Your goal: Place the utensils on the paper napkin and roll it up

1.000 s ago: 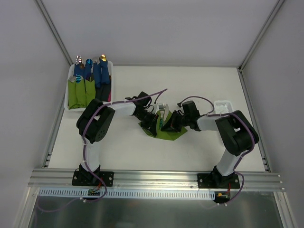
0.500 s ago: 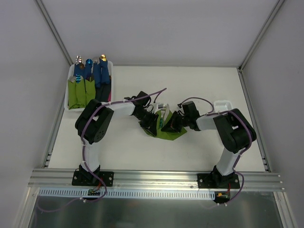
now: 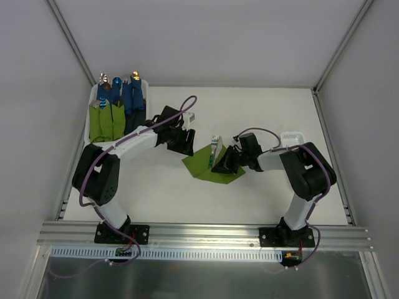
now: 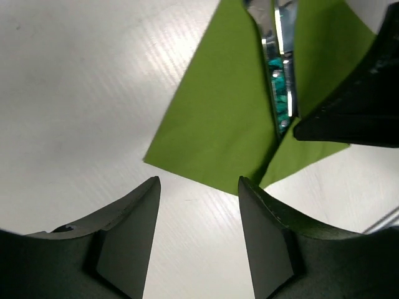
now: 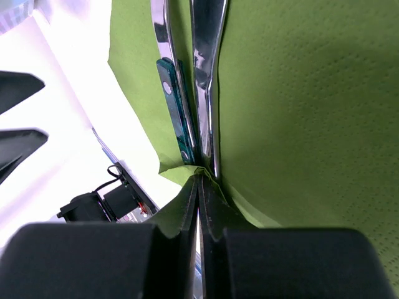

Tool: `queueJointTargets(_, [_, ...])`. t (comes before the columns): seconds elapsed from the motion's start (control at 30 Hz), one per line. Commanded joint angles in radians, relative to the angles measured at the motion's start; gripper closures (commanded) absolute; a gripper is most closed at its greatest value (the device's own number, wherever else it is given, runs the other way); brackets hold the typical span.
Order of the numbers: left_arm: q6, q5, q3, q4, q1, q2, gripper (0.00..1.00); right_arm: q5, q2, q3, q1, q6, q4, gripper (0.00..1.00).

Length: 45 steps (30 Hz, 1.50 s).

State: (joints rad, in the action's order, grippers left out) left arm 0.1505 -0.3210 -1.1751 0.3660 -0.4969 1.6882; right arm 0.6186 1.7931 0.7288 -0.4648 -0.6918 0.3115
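The lime-green paper napkin [image 3: 206, 166] lies partly folded at the table's middle. The utensils [image 3: 215, 148], silver heads and dark teal handles, lie in its crease [image 4: 282, 81] [image 5: 204, 68]. My right gripper [image 3: 225, 162] is shut on a raised fold of the napkin [image 5: 299, 93], pinched at the fingertips [image 5: 199, 182] just below the utensil handles. My left gripper [image 3: 185, 141] stands open and empty left of the napkin [image 4: 218, 124]. Bare table shows between its fingers [image 4: 131, 240], a short way from the napkin's near edge.
A white tray [image 3: 88, 128] at the back left holds green and blue rolled bundles [image 3: 115, 103]. A small white tray [image 3: 292, 137] sits beside the right arm. The right gripper's black body [image 4: 355, 109] fills the right side of the left wrist view.
My left gripper has opened, let go of the napkin and drawn back to the left. The right gripper has stayed shut at the fold.
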Motion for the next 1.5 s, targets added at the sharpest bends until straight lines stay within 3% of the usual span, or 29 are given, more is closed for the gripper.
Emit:
queueJointTargets(0.0, [0.046, 0.169, -0.032, 0.053, -0.009, 0.022, 0.46, -0.017, 0.012, -0.014, 0.003, 0.006, -0.003, 0.97])
queueJointTargets(0.47, [0.113, 0.367, -0.057, 0.071, -0.120, 0.114, 0.52, -0.020, 0.015, -0.017, 0.003, -0.003, -0.005, 0.97])
queueJointTargets(1.0, [0.129, 0.458, -0.075, 0.074, -0.129, 0.255, 0.64, -0.016, 0.020, -0.025, 0.003, 0.000, -0.003, 0.98])
queueJointTargets(1.17, [0.132, 0.393, -0.081, 0.076, -0.129, 0.286, 0.76, -0.016, 0.025, -0.025, 0.003, 0.000, -0.005, 0.98])
queueJointTargets(1.2, [0.133, 0.387, -0.080, 0.076, -0.127, 0.288, 0.84, -0.016, 0.026, -0.023, 0.003, 0.000, -0.005, 0.98])
queueJointTargets(1.33, [0.141, 0.362, -0.072, 0.074, -0.127, 0.240, 1.00, -0.016, 0.031, -0.025, 0.005, 0.000, -0.005, 0.98])
queueJointTargets(1.47, [0.156, 0.315, -0.037, 0.057, -0.126, 0.153, 1.00, -0.019, 0.032, -0.022, 0.003, 0.000, -0.011, 0.98])
